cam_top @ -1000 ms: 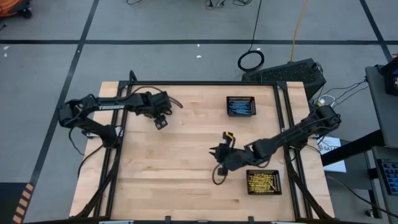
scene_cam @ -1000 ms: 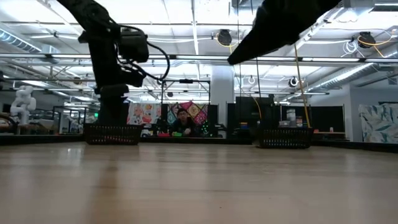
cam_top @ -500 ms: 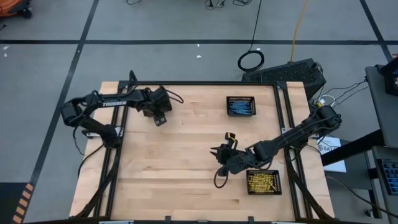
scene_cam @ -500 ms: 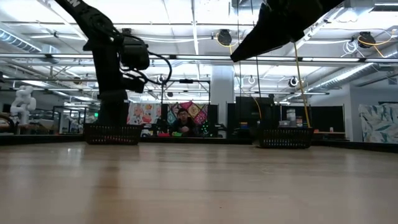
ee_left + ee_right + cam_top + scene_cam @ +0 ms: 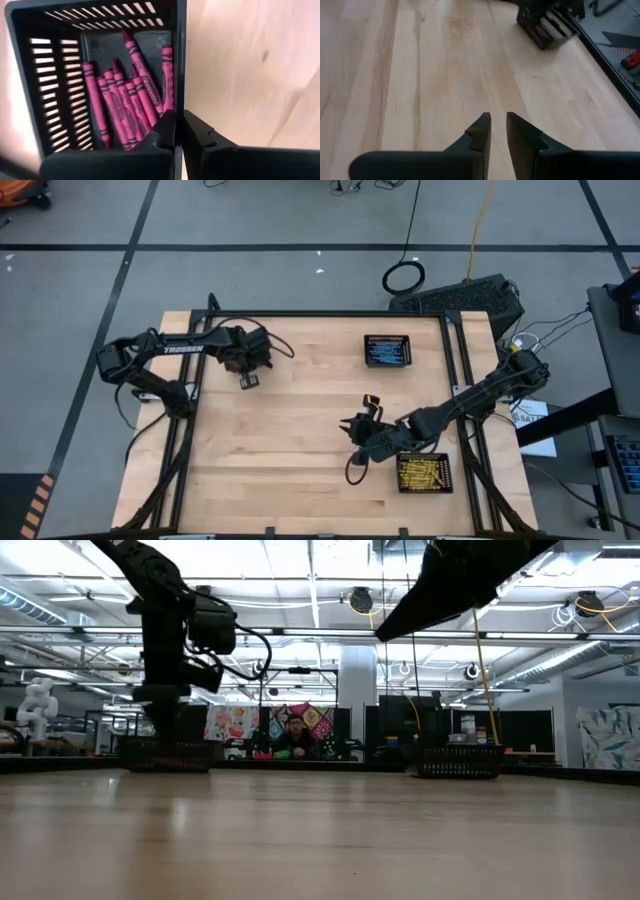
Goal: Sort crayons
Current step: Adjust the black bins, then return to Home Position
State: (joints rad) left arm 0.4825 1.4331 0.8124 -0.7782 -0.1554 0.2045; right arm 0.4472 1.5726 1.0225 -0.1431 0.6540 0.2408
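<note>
Clamping the wall of a black mesh basket, the left hand has one finger inside and one outside the rim, at the far left part of the desk. Pink crayons lie heaped inside this basket. Blue crayons fill a second basket at the far right part of the desk; yellow crayons fill a third basket at the near right. The right hand hovers above bare wood just beside the yellow basket, its fingers a narrow gap apart and holding nothing.
</note>
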